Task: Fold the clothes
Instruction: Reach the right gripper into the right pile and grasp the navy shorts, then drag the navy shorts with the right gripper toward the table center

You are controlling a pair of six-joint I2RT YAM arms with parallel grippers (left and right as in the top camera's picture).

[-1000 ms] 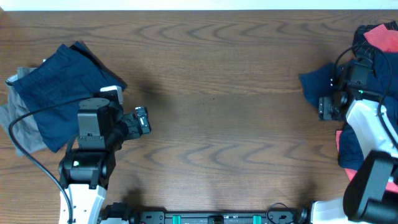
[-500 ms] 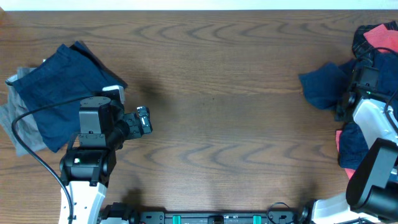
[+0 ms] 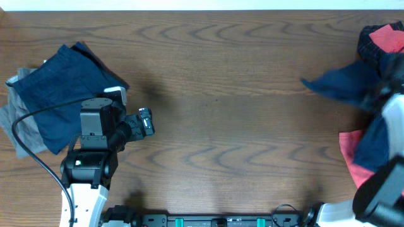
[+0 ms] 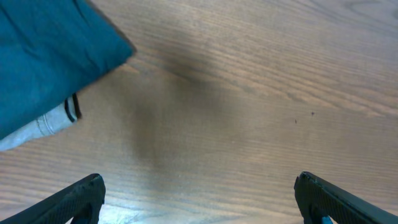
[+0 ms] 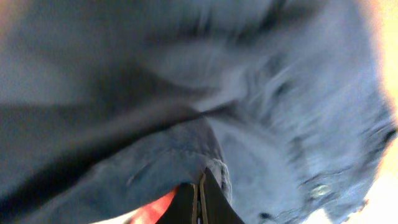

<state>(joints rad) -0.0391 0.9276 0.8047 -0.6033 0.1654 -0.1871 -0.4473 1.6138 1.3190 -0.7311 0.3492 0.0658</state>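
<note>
At the right edge a dark navy garment [image 3: 344, 85] is stretched and lifted off the pile, one corner pointing left over the table. My right gripper [image 5: 200, 177] is shut on a fold of this navy cloth [image 5: 261, 112]; a sliver of coral-red [image 5: 155, 208] shows beneath. In the overhead view that gripper is hidden by cloth and blur. A coral-red piece [image 3: 349, 151] lies under it, and a black red-patterned piece [image 3: 379, 41] sits at the top right. My left gripper [image 3: 146, 122] [image 4: 199, 180] is open over bare wood, to the right of a folded navy piece [image 3: 57, 94] [image 4: 50, 56].
A grey garment [image 3: 19, 126] lies under the folded navy piece at the left edge; its pale hem [image 4: 43, 124] peeks out in the left wrist view. A black cable [image 3: 31, 157] loops beside the left arm. The wooden table [image 3: 221, 113] spans between the arms.
My right gripper has shut on the navy garment and pulled it up and to the right, uncovering more coral-red cloth. The left arm has not moved.
</note>
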